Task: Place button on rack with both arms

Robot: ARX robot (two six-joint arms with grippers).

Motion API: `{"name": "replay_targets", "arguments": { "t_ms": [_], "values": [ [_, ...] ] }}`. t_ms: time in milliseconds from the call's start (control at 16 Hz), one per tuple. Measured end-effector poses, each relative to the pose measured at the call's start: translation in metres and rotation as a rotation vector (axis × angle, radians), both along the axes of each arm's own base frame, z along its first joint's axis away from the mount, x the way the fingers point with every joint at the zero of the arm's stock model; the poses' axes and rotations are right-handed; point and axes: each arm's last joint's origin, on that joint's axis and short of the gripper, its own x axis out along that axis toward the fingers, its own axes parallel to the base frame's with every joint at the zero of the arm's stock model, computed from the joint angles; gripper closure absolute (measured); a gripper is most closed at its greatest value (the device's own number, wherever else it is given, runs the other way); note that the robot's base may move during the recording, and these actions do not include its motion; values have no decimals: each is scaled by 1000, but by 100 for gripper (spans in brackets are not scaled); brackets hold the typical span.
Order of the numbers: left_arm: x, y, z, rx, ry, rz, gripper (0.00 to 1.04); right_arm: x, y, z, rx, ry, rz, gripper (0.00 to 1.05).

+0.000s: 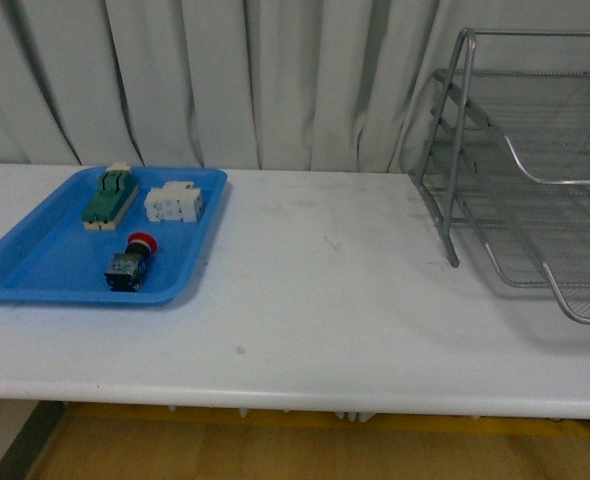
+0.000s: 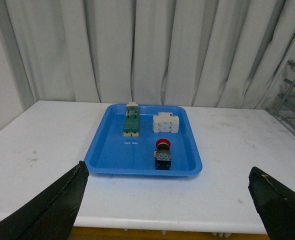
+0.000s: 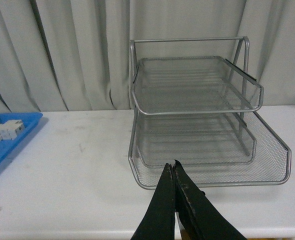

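Observation:
The button [image 1: 133, 262], red cap on a black bluish body, lies in the near part of the blue tray [image 1: 35, 265] at the table's left; it also shows in the left wrist view [image 2: 163, 154]. The silver wire-mesh rack [image 1: 535, 190] stands at the table's right and fills the right wrist view [image 3: 202, 125]. My left gripper [image 2: 167, 200] is open wide and empty, back from the tray at the table's front edge, with the button ahead between its fingers. My right gripper [image 3: 172, 167] is shut and empty, its tips just before the rack's bottom shelf. Neither arm shows in the front view.
In the tray behind the button lie a green-and-cream switch block [image 1: 110, 196] and a white breaker block [image 1: 174, 203]. The white table [image 1: 315, 300] spans between tray and rack. Grey curtains hang behind it.

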Motion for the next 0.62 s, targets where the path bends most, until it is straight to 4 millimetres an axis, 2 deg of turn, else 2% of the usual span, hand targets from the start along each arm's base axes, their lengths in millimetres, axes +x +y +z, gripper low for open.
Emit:
{"name": "replay_targets", "arguments": {
  "t_ms": [250, 375, 625],
  "values": [
    [0, 0, 0, 0, 0, 0, 7, -4, 0, -1, 0, 1, 0, 103],
    [0, 0, 0, 0, 0, 0, 7, -14, 0, -4, 0, 17, 1, 103],
    [0, 0, 0, 0, 0, 0, 7, -15, 0, -3, 0, 8, 0, 103]
  ]
}}
